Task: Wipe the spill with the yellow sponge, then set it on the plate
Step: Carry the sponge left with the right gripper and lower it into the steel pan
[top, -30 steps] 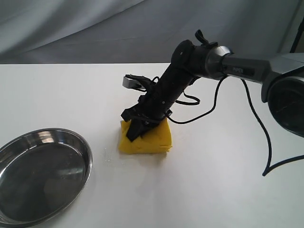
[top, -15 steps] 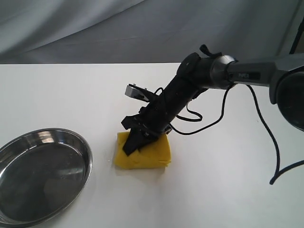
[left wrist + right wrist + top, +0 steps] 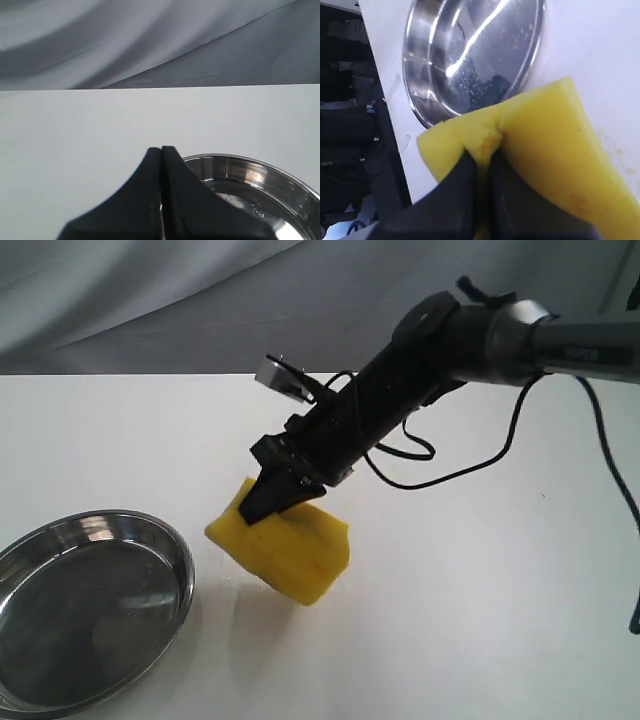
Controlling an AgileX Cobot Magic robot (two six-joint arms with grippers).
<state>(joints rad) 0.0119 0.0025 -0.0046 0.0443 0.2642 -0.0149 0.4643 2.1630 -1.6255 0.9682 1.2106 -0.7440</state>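
In the right gripper (image 3: 260, 506), yellow sponge (image 3: 290, 552) seems creased.

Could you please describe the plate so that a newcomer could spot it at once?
On the white table, look to the lower left of the exterior view, left of the yellow sponge. The plate is that round shallow dish, the only shiny metal thing on the table.

Your plate (image 3: 90, 615) sits at the table's (image 3: 480, 620) near left corner. The sponge (image 3: 295, 555) hangs above the table's middle, just right of the plate, pinched in the right gripper (image 3: 258, 508).
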